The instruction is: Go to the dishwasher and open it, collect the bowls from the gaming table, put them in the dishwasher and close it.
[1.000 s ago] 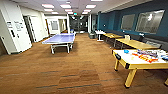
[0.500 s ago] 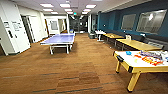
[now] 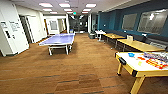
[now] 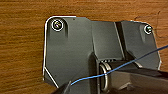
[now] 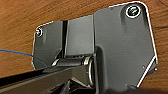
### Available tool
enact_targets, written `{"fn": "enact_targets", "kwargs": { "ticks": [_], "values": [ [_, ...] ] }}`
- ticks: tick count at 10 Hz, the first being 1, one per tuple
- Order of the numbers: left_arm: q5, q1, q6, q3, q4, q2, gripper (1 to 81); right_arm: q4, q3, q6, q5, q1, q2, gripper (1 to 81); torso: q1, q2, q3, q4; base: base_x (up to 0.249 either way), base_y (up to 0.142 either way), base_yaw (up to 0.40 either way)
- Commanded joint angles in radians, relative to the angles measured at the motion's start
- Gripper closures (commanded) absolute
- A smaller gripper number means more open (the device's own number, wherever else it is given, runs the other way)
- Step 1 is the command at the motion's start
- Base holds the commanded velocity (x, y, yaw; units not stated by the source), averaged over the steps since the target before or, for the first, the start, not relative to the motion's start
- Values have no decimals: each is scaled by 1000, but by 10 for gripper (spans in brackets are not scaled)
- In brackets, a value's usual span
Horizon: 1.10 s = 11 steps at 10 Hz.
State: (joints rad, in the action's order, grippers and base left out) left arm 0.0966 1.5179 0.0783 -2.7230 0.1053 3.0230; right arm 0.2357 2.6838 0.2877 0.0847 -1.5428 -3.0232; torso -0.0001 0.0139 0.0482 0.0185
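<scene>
The gaming table [image 3: 132, 65], white-topped with a yellowish edge, stands at the right of the head view. On its near end sits a blue bowl [image 3: 131, 54]. The dishwasher is out of view. Both wrist views look down past the robot's own dark plate onto the brown wood-pattern floor.
A blue table-tennis table [image 3: 58, 39] stands ahead at centre left. Yellow wooden-topped tables [image 3: 136, 44] line the dark blue wall on the right. Colourful flat items [image 3: 156, 62] cover the far part of the gaming table. A white wall unit [image 3: 12, 32] is at the left. Open floor lies between.
</scene>
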Motion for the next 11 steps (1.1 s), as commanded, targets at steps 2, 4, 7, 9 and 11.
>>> {"fn": "enact_targets", "kwargs": {
  "ticks": [2, 4, 7, 9, 11],
  "values": [
    [-52, -51, 2, 8, 2, 1, 10, -7, 0, -4, -42, 52, 4, 10, 0, 0, 0, 0, 221, 0, 0],
    [-52, -51, 2, 8, 2, 2, 10, -9, 2, -2, -42, 54, 2, 10, 0, 0, 0, 0, 216, 0, 0],
    [-52, -51, 3, 8, -1, 7, 10, -9, 5, -1, -43, 54, -1, 10, 0, 0, 0, 0, 217, 0, 0],
    [-54, -49, 3, 8, -1, 10, 10, -7, 7, 1, -45, 55, -1, 10, 0, 0, 0, 0, 216, 0, 0],
    [-54, -51, 3, 6, -1, 10, 10, -7, 8, -1, -45, 60, -1, 10, 0, 0, 0, 0, 216, 0, 0]
  ]
}}
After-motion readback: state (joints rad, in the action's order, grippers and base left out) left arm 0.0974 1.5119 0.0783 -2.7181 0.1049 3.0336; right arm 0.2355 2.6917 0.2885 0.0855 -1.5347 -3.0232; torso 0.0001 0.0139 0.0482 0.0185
